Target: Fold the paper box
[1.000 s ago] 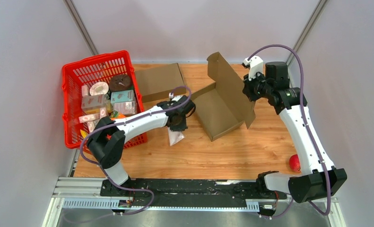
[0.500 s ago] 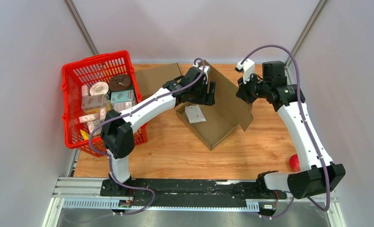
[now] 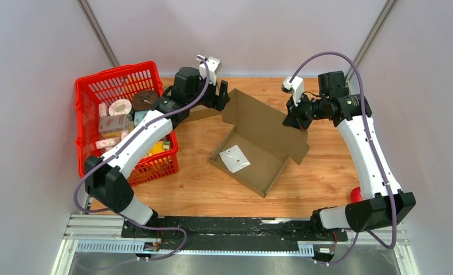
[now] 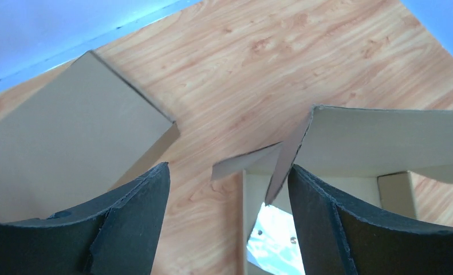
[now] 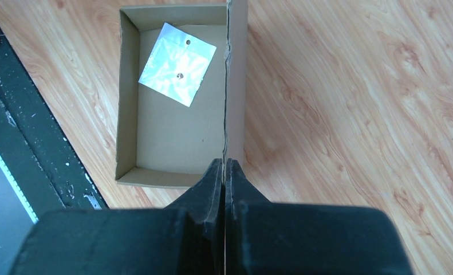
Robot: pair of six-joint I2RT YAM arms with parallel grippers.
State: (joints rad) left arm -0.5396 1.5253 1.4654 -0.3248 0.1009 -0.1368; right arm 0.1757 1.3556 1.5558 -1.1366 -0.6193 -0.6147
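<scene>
Paper box (image 3: pixel 258 165), brown cardboard: right tool (image 3: pixel 293 121) pinches its lid (image 3: pixel 264 123), left tool (image 3: pixel 219 98) wide.

Your bench (image 3: pixel 327 172) is pale wood-grain board, smooth with a faint sheen. The box (image 3: pixel 264 129) is matt brown cardboard, a shade paler inside, with raw, fibrous cut edges. The packet (image 3: pixel 234 158) in it is glossy, opaque white-silver plastic. The basket (image 3: pixel 116 72) is shiny red plastic lattice. The flat sheet (image 4: pixel 69 132) looks like the same matt card. Your left tool (image 4: pixel 229 167) and right tool (image 5: pixel 224 163) have dull black, slightly grainy fingers (image 4: pixel 327 229). The arms (image 3: pixel 364 149) wear smooth white plastic shells, and the rail (image 3: pixel 95 232) looks like brushed metal.
</scene>
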